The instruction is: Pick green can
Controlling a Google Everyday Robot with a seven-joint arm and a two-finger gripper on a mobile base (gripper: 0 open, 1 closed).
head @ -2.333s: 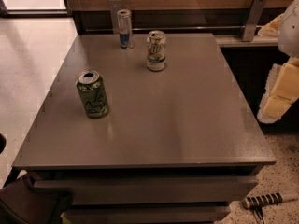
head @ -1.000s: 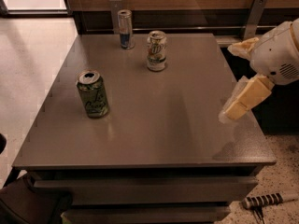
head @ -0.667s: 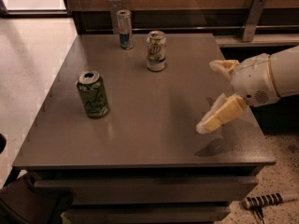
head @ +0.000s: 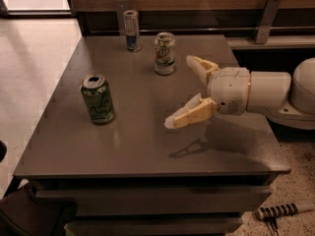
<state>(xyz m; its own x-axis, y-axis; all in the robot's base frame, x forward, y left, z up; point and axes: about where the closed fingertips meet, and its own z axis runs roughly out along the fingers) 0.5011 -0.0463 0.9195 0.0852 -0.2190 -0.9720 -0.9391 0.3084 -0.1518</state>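
Note:
The green can [head: 97,99], olive-green with pale cursive lettering and a silver top, stands upright on the left part of the grey table [head: 147,146]. My gripper [head: 179,91] reaches in from the right above the middle of the table, its two cream fingers [head: 189,114] spread wide open and empty, pointing left. It is well to the right of the green can, not touching it.
A white-and-green can [head: 165,53] stands at the back centre, close to my upper finger. A slim blue-and-silver can [head: 131,30] stands at the back left. A wooden wall panel runs behind the table. A striped tool [head: 276,212] lies on the floor at the lower right.
My gripper has come in from the right edge and moved leftward over the table toward the cans, fingers open throughout. The cans have not moved.

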